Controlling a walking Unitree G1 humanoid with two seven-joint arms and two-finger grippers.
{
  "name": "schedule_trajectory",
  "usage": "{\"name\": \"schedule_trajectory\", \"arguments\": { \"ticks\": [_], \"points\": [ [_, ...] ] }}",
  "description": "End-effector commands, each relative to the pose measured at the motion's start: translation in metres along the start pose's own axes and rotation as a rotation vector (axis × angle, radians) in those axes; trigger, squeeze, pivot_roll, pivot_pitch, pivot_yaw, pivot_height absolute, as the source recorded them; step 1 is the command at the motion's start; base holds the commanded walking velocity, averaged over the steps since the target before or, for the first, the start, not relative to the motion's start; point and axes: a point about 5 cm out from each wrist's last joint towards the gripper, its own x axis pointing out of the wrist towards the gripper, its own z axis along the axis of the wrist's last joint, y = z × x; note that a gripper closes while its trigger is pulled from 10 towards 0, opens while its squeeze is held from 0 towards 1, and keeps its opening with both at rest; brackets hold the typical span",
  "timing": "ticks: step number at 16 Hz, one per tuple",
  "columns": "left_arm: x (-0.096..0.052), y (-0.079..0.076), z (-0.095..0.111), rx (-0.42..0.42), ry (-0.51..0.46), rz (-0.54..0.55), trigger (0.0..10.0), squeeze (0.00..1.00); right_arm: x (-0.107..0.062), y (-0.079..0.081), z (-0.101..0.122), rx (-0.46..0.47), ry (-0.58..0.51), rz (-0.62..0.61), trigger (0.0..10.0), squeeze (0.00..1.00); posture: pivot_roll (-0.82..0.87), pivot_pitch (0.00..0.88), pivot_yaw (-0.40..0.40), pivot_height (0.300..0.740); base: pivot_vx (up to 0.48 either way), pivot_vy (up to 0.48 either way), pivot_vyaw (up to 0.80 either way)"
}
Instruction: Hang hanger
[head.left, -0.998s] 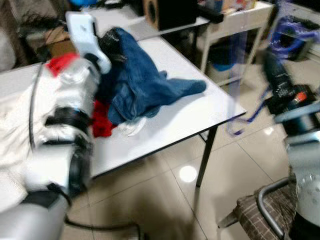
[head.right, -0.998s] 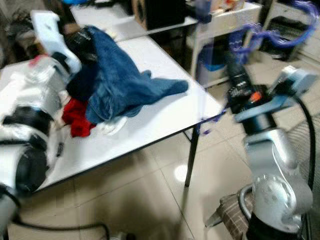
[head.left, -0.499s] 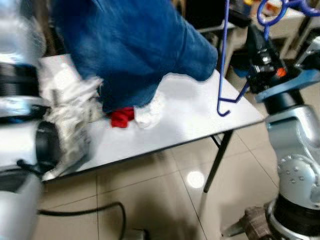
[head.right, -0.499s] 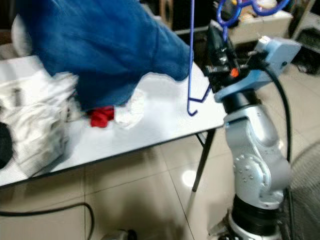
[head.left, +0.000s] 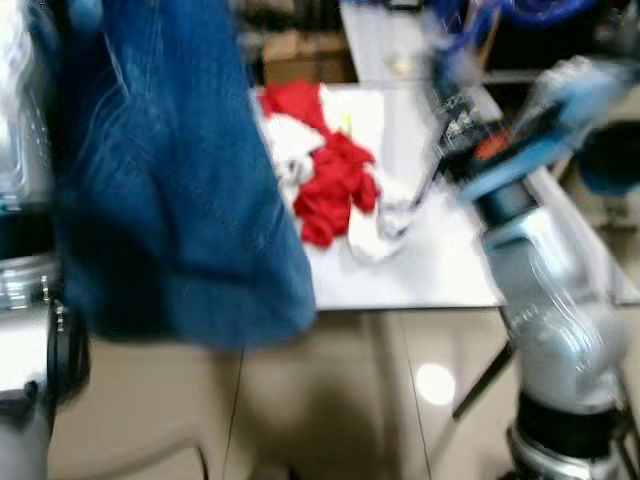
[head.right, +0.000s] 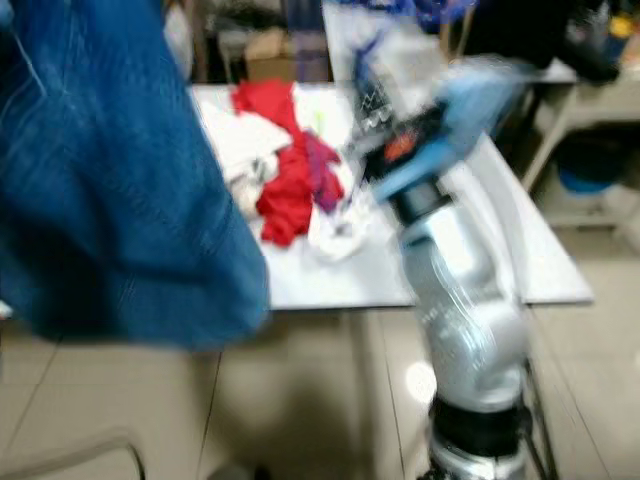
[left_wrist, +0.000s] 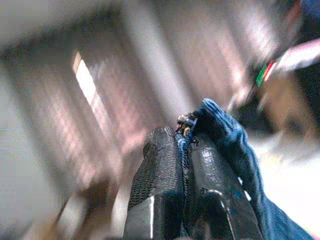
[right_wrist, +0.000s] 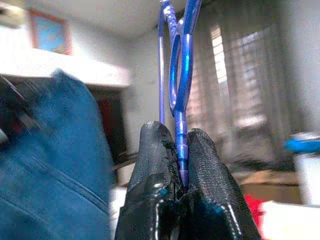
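Right wrist view: the right gripper (right_wrist: 181, 145) pinches a blue hanger (right_wrist: 179, 85). The left gripper (left_wrist: 184, 145) is clamped on blue jeans (head.left: 170, 180), lifted beside the white table (head.left: 440, 270). No writing is legible.

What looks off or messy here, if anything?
Clothes lie in a loose red and white heap on the white table, unfolded. Otherwise nothing odd: left gripper pinches the blue garment, right gripper holds the blue hanger.
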Motion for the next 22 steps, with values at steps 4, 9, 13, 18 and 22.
{"name": "schedule_trajectory", "arguments": {
  "ticks": [4,9,13,18,22],
  "points": [
    [-0.033,0.042,0.022,0.214,0.054,0.225,0.0,0.0,-0.004,0.008,-0.015,0.057,0.051,0.055,10.0,0.0,0.01,0.0,-0.004,0.74,0.0,0.0,0.8],
    [-0.042,0.008,0.002,0.115,0.217,0.018,0.0,0.0,-0.006,0.004,-0.021,0.033,0.048,0.038,10.0,0.0,0.03,0.0,-0.013,0.74,0.0,0.0,0.8],
    [-0.061,-0.024,-0.031,-0.005,0.387,-0.088,0.0,0.0,-0.024,0.0,-0.042,0.0,0.182,0.051,10.0,0.0,0.03,0.0,-0.009,0.74,0.0,0.0,0.76],
    [-0.106,-0.055,-0.086,-0.097,0.66,-0.246,0.0,0.0,-0.047,-0.011,-0.065,-0.039,0.318,0.058,10.0,0.0,0.03,0.0,-0.029,0.74,0.0,0.0,0.45],
    [-0.138,-0.089,-0.128,-0.21,0.806,-0.334,0.0,0.0,-0.07,-0.017,-0.092,0.013,0.469,0.023,10.0,0.0,0.02,0.0,-0.021,0.74,0.0,0.0,0.8]
  ]
}}
